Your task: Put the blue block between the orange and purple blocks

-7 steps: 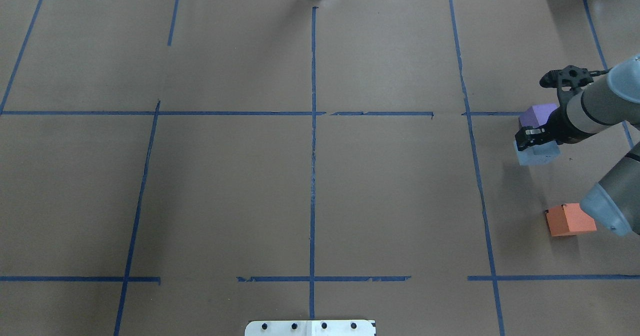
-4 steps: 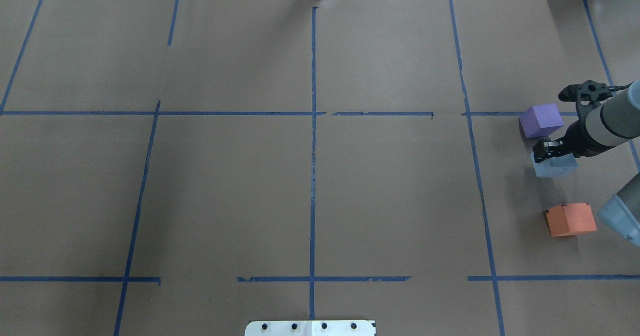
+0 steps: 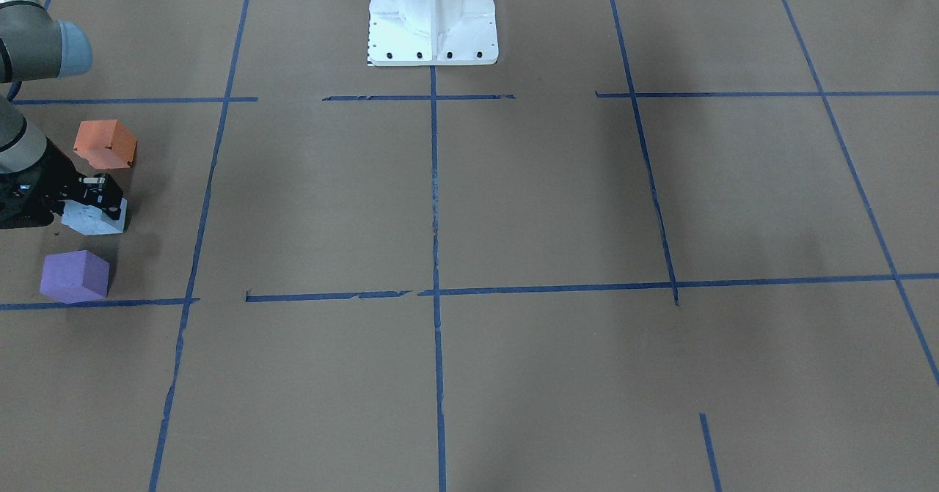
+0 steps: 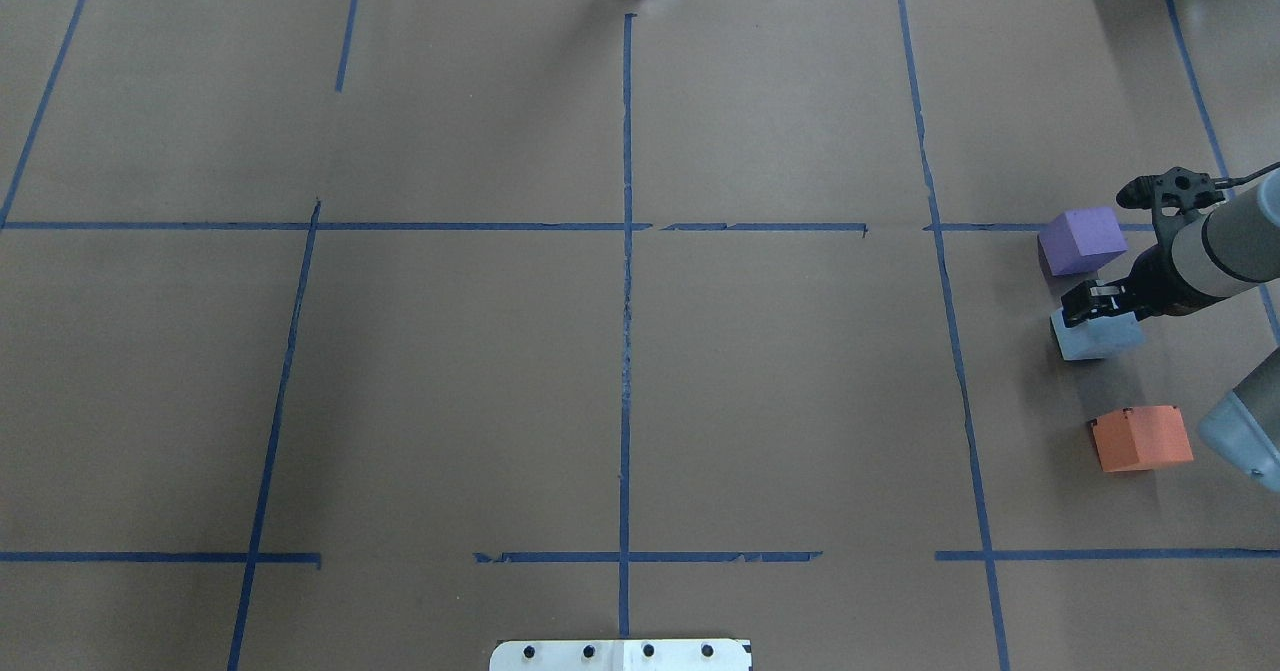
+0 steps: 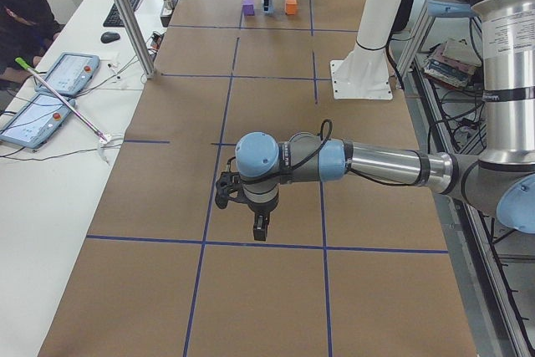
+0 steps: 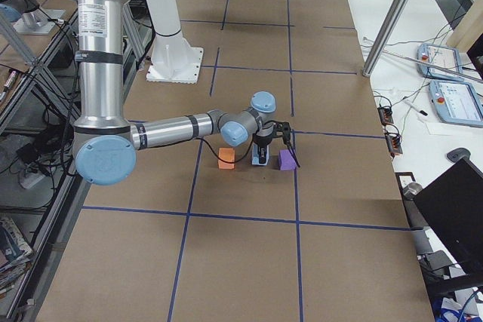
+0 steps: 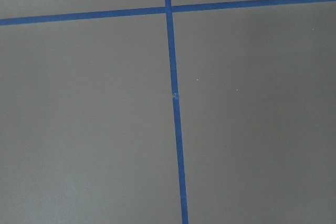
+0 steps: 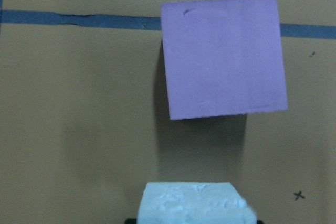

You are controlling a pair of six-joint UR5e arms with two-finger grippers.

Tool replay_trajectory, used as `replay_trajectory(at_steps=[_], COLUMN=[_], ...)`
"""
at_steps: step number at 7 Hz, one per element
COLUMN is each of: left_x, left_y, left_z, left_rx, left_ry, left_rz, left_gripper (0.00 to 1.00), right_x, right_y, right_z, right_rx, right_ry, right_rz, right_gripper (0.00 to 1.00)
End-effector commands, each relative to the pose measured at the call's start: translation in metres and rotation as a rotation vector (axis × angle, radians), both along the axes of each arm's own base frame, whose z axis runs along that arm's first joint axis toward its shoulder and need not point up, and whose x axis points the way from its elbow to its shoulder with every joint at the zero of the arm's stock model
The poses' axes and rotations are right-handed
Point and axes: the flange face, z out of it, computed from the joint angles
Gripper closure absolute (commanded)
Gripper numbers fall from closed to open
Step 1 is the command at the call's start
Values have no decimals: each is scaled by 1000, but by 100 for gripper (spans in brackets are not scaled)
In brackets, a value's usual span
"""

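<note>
Blue block (image 4: 1100,339), just released by right gripper (image 4: 1086,309), sits between far purple block (image 4: 1082,239) and near orange block (image 4: 1140,438).
Risk: foam clinging to the opening fingers may drag it off line.

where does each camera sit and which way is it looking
Front-facing: across the table, facing the base; right arm at left edge.
Overhead: behind robot, looking down; right gripper on blue block.
Exterior left: table end; left arm near.
Exterior right: opposite end; right arm near.
Left wrist: down on taped paper; no body.
Right wrist: faces purple block, blue block at bottom edge.
Overhead and front-facing share orange block.
</note>
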Motion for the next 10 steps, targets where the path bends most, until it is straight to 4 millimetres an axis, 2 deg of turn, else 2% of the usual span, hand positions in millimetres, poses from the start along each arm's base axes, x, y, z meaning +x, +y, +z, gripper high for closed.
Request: replay_trajectory(at_steps=[1, 2, 3, 4, 5, 6, 7, 8, 9, 10], left_x=[0, 0, 0, 0, 0, 0, 0, -1, -1, -1], left_y=[0, 0, 0, 0, 0, -1, -2, -4, -3, -1], left_z=[-2, -2, -4, -4, -4, -4, -2, -1, 0, 3], left_rx=[4, 4, 7, 5, 8, 13, 34, 50, 53, 45], left_ry=[0, 0, 0, 0, 0, -2, -4, -8, -10, -11], left_rz=[-1, -1, -1, -1, 0, 2, 2, 1, 5, 4], left_gripper=[0, 0, 0, 0, 0, 0, 0, 0, 0, 0], right_x=[24, 49, 86, 127, 174, 214, 254, 283, 296, 297], right_y=[-9, -15, -24, -25, -16, -10, 8, 17, 29, 35], right_z=[-17, -23, -18, -3, 17, 28, 45, 50, 43, 45], right_rx=[-20, 8, 18, 38, 65, 79, 85, 80, 36, 11], right_ry=[-33, -53, -54, -35, -32, -29, -10, 1, 11, 18], right_rz=[24, 10, -10, -37, -77, -94, -109, -129, -147, -138], right_gripper=[0, 0, 0, 0, 0, 0, 0, 0, 0, 0])
